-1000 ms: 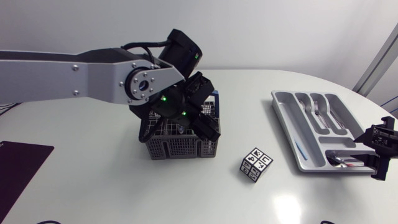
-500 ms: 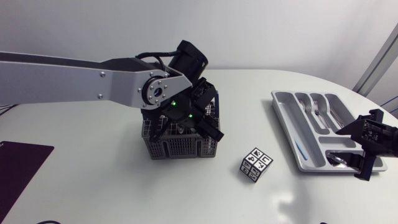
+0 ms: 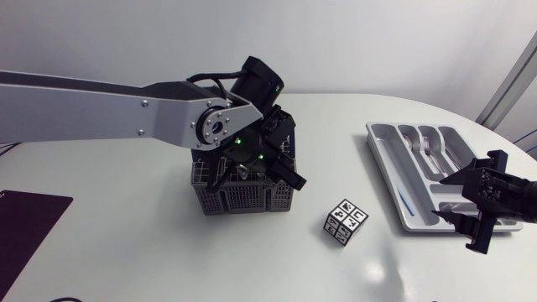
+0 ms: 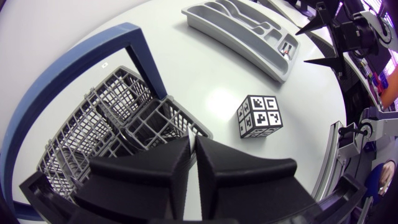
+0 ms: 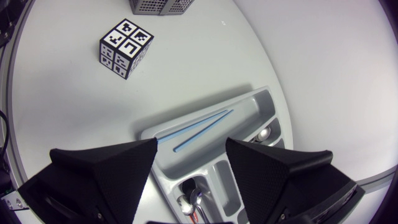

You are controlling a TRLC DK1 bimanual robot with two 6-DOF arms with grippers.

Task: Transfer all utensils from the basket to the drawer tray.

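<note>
The dark wire basket [image 3: 243,200] with a blue handle [image 4: 134,43] stands mid-table. My left gripper [image 3: 252,164] is just above it, and in the left wrist view its fingers [image 4: 191,149] stand shut with only a thin slit between them; whether a utensil is pinched there is hidden. The grey drawer tray [image 3: 388,172] lies at the right, holding forks [image 3: 428,147] and two thin blue sticks [image 5: 202,127]. My right gripper [image 3: 470,214] hovers open over the tray's near end [image 5: 149,134], with nothing between its fingers.
A black-and-white patterned cube [image 3: 345,221] sits between basket and tray, also visible ahead of the left gripper [image 4: 260,116] and beyond the right gripper [image 5: 126,47]. A dark mat [image 3: 25,222] lies at the table's front left corner.
My left gripper has sunk a little closer to the basket and its fingers have closed. My right gripper has drifted from the tray's near right corner toward the table's middle and opened wider.
</note>
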